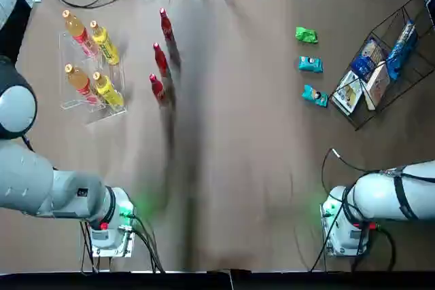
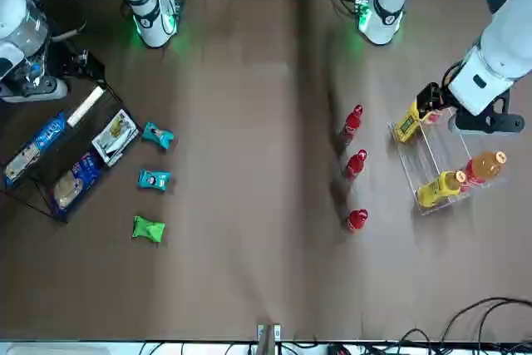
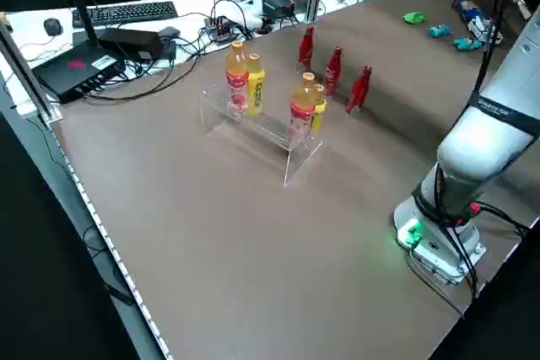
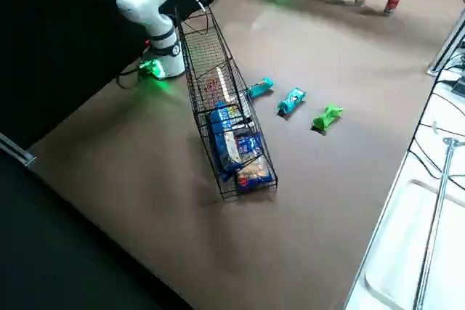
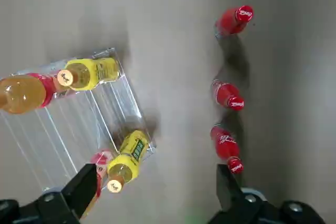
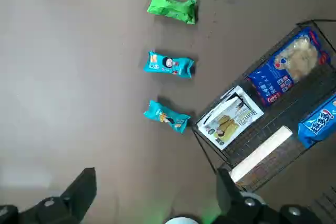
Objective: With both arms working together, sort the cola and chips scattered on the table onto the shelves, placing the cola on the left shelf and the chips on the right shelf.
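Nothing is held yet: 3 cola bottles [image 1: 160,60] stand upright in a line on the table [image 1: 231,140], just beside the clear left shelf [image 1: 92,86], which already carries 4 orange and yellow drink bottles [image 1: 92,59]. Over on the other side, 3 chip packets, 1 green [image 1: 306,34] and 2 teal [image 1: 311,79], lie in a row near the black wire right shelf [image 1: 380,66], where larger blue-and-white packets [image 1: 370,59] already rest.

Both arms hang high over their own halves. The left gripper [image 5: 155,192] has its fingers spread wide over the shelf and bottles, and the right gripper [image 6: 155,192] is equally spread above the packets; neither touches anything.

Judging from this, the step in hand is the first reach. For the left arm, the end bottle looks easiest, taken around the body below the cap with fingers clear of its neighbour so the slim bottles do not topple. For the right arm, a straight descent onto the teal packet nearest the wire shelf, pinching across its narrow width, should keep it from sliding.
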You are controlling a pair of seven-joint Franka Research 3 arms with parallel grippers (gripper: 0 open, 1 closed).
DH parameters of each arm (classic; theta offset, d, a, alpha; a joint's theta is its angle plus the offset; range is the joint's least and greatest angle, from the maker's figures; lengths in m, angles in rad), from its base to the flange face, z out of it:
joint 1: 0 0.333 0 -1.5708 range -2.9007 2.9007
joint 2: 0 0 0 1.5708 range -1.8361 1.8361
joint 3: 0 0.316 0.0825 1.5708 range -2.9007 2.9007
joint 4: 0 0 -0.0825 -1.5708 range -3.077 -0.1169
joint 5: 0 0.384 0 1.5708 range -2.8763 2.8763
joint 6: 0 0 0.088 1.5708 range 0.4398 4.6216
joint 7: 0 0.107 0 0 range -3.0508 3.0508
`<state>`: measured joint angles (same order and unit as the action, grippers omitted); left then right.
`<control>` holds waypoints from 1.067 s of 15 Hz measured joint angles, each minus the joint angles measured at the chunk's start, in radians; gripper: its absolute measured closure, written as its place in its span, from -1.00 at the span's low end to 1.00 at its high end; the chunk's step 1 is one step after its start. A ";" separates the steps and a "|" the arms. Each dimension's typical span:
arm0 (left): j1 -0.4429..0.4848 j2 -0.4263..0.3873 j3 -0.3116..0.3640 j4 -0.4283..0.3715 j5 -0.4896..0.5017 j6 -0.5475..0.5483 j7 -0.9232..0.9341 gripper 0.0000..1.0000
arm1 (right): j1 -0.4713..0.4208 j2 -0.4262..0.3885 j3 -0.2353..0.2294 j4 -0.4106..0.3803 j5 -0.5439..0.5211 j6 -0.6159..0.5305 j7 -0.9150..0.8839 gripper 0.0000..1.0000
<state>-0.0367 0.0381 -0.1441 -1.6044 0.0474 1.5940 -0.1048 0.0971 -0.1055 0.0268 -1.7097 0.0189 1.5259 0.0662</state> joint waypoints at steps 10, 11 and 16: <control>-0.016 0.122 0.000 -0.007 -0.042 0.192 -0.029 -1.00 | 0.000 0.000 0.000 0.000 0.000 0.000 0.000 -1.00; -0.033 0.166 -0.002 -0.008 -0.045 0.249 -0.047 -1.00 | 0.000 0.000 0.001 0.000 0.000 0.000 0.000 -1.00; -0.124 0.356 -0.005 -0.006 -0.045 0.514 -0.185 -0.99 | 0.000 0.000 0.001 0.000 0.000 0.001 0.000 -1.00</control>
<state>-0.1604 0.3943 -0.1489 -1.6105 0.0027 2.1083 -0.2895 0.0972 -0.1055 0.0279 -1.7097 0.0190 1.5269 0.0661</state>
